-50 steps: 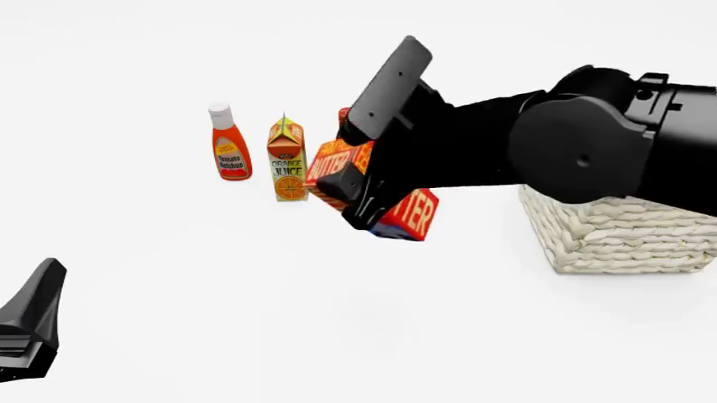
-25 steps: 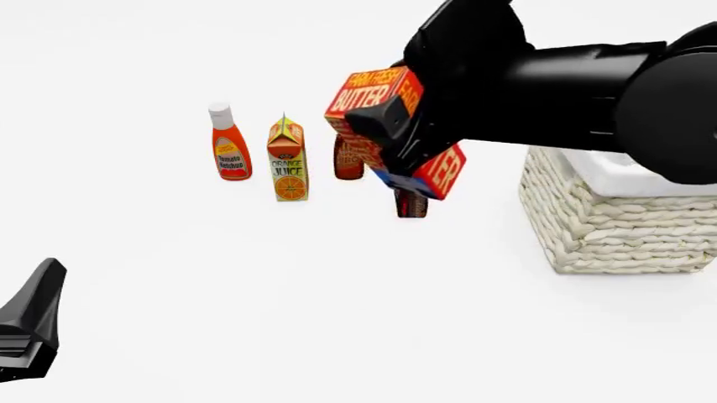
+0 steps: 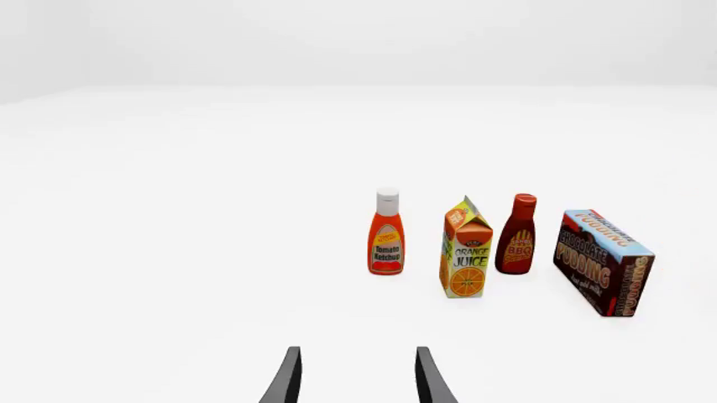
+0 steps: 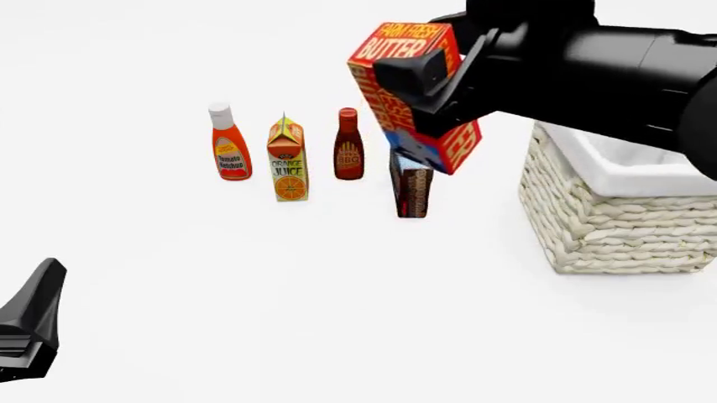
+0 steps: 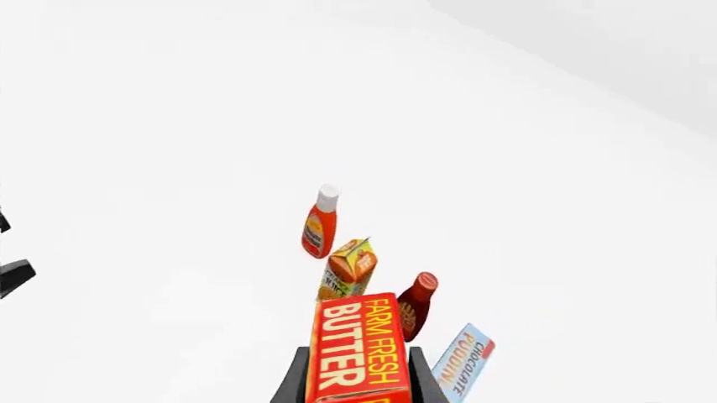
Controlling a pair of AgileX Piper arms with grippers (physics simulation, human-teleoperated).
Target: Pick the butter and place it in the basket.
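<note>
The red-orange butter [image 4: 395,88] box hangs in the air, tilted, well above the table and left of the basket [image 4: 610,220]. My right gripper [image 4: 431,92] is shut on the butter [image 5: 358,348], its black fingers on both long sides. The cream woven basket with its white liner stands at the right of the front view, partly behind the right arm. My left gripper [image 4: 28,323] rests low at the near left, and its fingers [image 3: 289,378] stand apart with nothing between them.
A ketchup bottle [image 4: 230,143], an orange juice carton [image 4: 287,159] and a BBQ sauce bottle [image 4: 348,144] stand in a row at the back. The brown-and-blue chocolate pudding box [image 4: 411,191] stands below the held butter.
The right arm has lifted the butter higher and a little toward the basket. The BBQ bottle and pudding box are now uncovered. The left gripper has not moved.
</note>
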